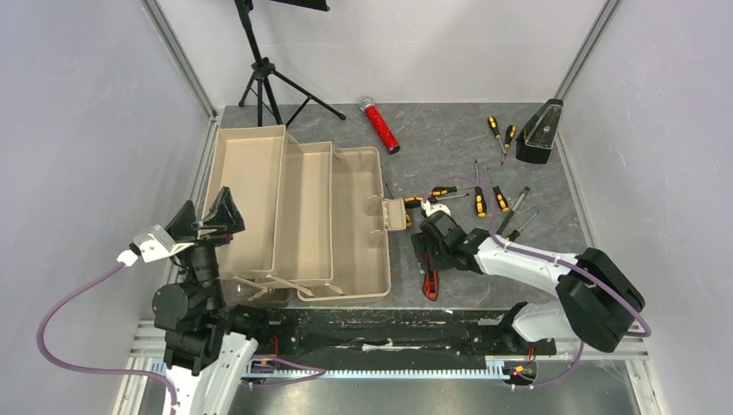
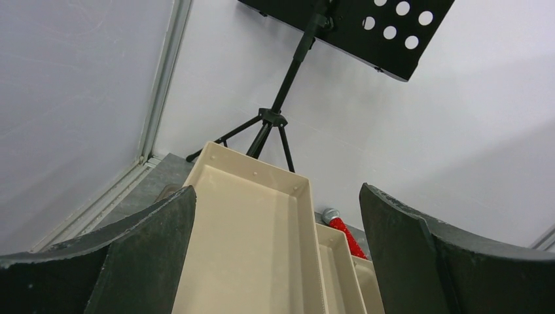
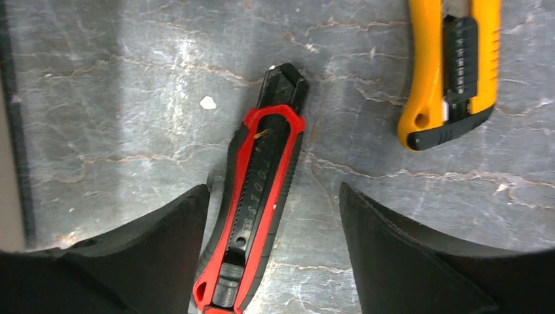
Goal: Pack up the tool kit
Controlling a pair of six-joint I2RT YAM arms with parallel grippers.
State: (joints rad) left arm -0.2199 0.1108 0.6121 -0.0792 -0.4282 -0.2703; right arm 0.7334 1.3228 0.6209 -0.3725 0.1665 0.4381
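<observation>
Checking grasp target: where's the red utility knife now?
Right wrist view: the red utility knife lies on the table between the open fingers of the right gripper, orange utility knife to its upper right. From above, it sits right of the toolbox.

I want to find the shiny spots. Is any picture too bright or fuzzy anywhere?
Right wrist view: a pale glare streak on the table left of the red utility knife, which looks sharp. Left wrist view: the fingers are big dark shapes, the toolbox evenly lit. Top view: soft light, only faint shadows.
</observation>
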